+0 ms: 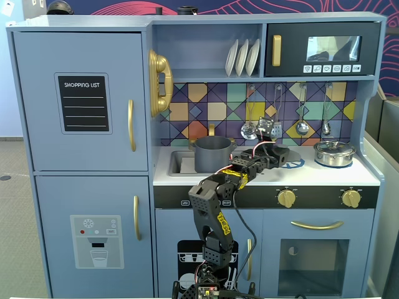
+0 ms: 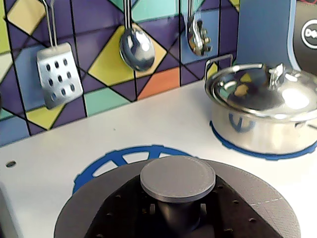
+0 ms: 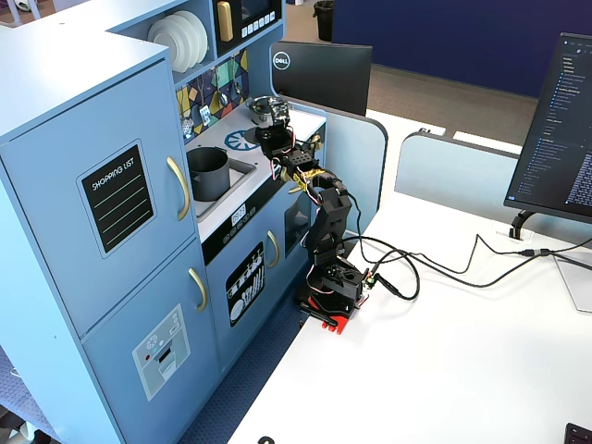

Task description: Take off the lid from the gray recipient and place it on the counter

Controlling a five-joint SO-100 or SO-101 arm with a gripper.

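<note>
The gray recipient stands open, without a lid, at the sink recess on the left of the counter; it also shows in a fixed view. My gripper is shut on the knob of the dark gray lid. It holds the lid flat, low over the blue burner mark, right of the pot. I cannot tell whether the lid touches the counter. In a fixed view the gripper and lid sit mid-counter.
A shiny silver pan with its own lid stands on the right burner, close to the gray lid. A spatula, spoon and other utensils hang on the tiled back wall. The arm's base stands on the white table before the kitchen.
</note>
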